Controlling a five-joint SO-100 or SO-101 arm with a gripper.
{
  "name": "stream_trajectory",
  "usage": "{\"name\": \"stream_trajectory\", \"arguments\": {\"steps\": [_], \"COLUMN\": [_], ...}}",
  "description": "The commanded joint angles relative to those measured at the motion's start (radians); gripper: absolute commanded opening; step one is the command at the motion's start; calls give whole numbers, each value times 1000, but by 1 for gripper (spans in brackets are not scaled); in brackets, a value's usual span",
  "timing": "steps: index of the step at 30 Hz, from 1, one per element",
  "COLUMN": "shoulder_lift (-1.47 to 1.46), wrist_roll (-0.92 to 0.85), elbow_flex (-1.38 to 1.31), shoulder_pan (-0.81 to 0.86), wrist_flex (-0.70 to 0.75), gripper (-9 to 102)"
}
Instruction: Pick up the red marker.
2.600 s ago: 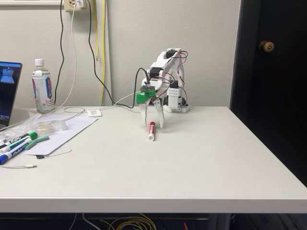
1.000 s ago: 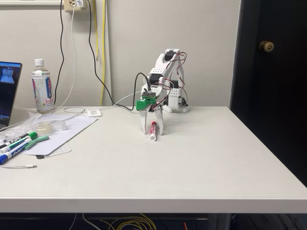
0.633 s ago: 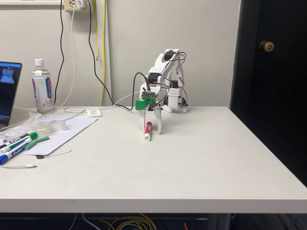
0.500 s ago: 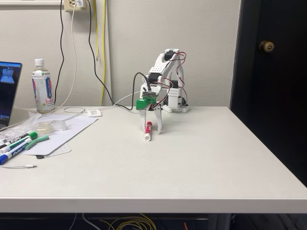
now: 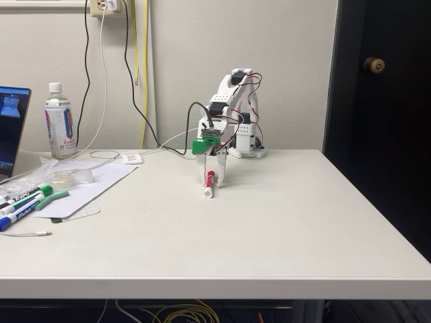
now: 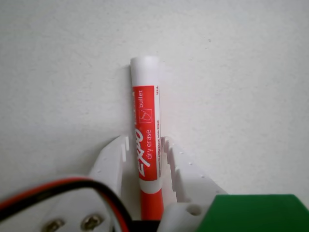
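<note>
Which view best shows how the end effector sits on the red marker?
The wrist view: both fingers flank the red marker at its label. In the fixed view the marker is small, between the end effector's fingers.

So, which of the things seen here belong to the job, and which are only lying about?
Belong to the job:
- red marker, lying on the table
- gripper, closed on its barrel

Lying about:
- bottle
- green-capped and blue-capped markers
- laptop
- loose cable
</note>
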Motion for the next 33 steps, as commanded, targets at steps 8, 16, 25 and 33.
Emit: {"name": "stream_trajectory", "arguments": {"steps": [8,16,25,33], "shoulder_lift": [2,3,5,35], "wrist_roll": [14,20,23,54], "elbow_flex": [-6,-6,-6,-11], "shoulder_pan": [-5,-6,-6,-5], "wrist_flex": [0,0,0,14], "gripper": [11,8,7,8]}}
